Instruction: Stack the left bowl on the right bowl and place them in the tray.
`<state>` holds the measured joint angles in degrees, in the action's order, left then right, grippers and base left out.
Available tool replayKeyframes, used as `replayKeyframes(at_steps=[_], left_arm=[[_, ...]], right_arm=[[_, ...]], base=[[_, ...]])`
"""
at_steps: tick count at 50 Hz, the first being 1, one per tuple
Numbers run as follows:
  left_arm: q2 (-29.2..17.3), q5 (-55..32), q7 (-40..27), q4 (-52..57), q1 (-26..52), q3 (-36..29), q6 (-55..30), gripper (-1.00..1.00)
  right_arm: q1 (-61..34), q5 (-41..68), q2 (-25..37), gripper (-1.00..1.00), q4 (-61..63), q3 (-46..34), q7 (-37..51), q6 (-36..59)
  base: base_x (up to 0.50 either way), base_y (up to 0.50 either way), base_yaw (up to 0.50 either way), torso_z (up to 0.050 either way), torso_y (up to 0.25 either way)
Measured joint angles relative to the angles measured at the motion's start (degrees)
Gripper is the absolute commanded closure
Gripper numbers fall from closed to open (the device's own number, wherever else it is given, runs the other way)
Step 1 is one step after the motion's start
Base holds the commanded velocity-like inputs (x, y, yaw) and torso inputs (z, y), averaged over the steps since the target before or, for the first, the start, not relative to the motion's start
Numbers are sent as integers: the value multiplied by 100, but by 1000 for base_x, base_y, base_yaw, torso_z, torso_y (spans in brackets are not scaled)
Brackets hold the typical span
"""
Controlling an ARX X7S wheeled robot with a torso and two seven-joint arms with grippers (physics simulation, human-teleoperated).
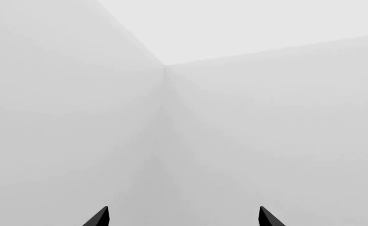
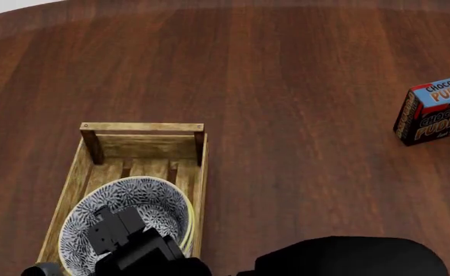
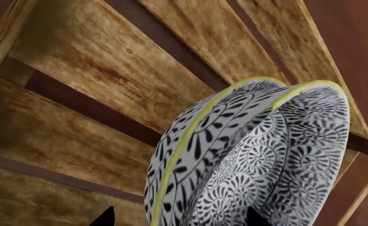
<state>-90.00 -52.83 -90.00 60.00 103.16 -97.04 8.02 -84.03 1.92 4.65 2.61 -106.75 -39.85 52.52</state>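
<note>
Two patterned black-and-white bowls with yellow rims are nested, the upper bowl (image 3: 303, 155) inside the lower bowl (image 3: 190, 155). The stack (image 2: 152, 198) sits in the near end of the light-wood slatted tray (image 2: 142, 127). My right gripper (image 3: 179, 217) hangs over the stack's near side (image 2: 114, 227). Its dark fingertips straddle the two rims, one outside the lower bowl and one over the inside, with a gap showing beside the outer wall. The tray's slats (image 3: 96, 70) run beneath. My left gripper (image 1: 182, 217) is open on nothing and faces a bare white corner.
A chocolate pudding box (image 2: 436, 109) stands at the far right of the dark wooden table (image 2: 302, 86). The tray's far half (image 2: 144, 167) holds nothing. My dark body (image 2: 348, 256) fills the lower edge of the head view.
</note>
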Motion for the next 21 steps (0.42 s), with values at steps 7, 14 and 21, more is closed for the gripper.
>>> replayKeyframes(at_steps=[7, 14, 21], left_arm=[[0, 42, 0, 0, -42, 4, 29, -100], [0, 82, 0, 0, -83, 9, 56, -100], [0, 109, 0, 0, -118, 19, 75, -100]], right_arm=[[-130, 31, 93, -100, 346, 136, -56, 211], [-296, 82, 200, -100, 798, 322, -118, 476], [-447, 133, 306, -100, 1262, 525, -161, 741]], base=[[0, 0, 0, 0, 0], [0, 0, 0, 0, 0], [0, 0, 0, 0, 0]])
